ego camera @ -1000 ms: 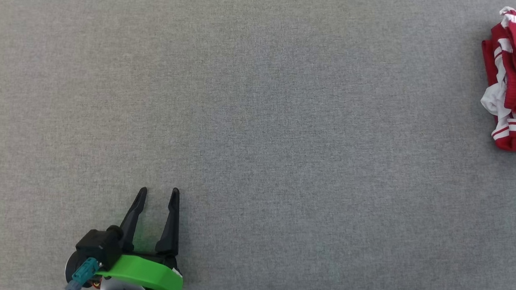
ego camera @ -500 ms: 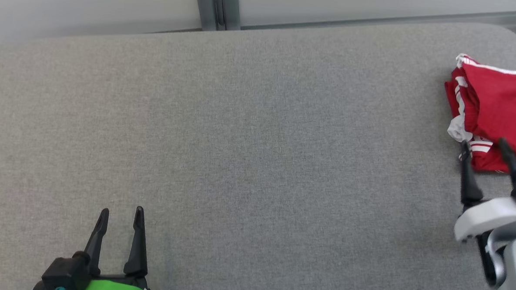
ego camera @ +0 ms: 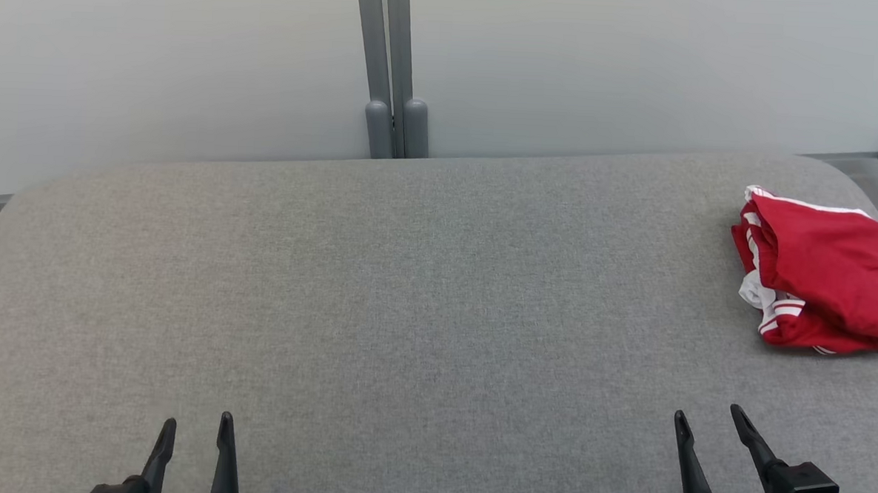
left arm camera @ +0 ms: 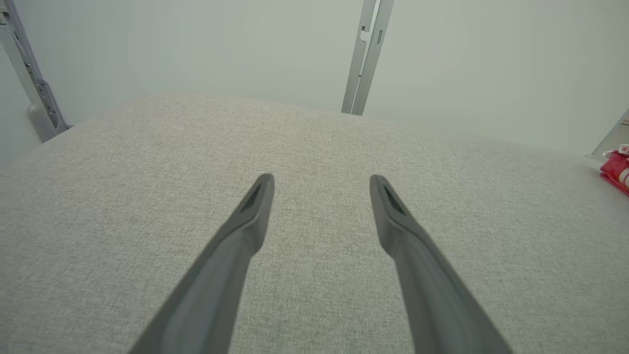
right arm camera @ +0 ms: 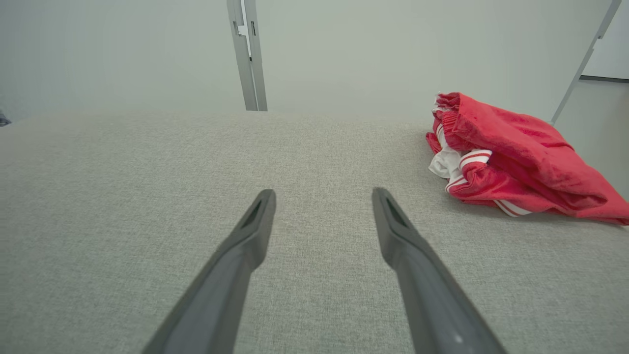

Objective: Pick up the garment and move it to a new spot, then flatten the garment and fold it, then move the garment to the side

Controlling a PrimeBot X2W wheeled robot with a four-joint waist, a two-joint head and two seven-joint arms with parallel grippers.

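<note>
Red shorts (ego camera: 826,282), white-striped, bundled at far right of grey counter (ego camera: 437,291). Left pincer (ego camera: 196,421) wide, empty, at near edge. Right pincer (ego camera: 707,412) wide, empty, apart from shorts.

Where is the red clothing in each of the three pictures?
Head view: the red garment lies bunched at the right edge, about halfway up.
Left wrist view: a small sliver of it shows at the right edge.
Right wrist view: it lies in the upper right, large and close.
Shared landmark: the upright grey post, near the top centre of each view.
</note>
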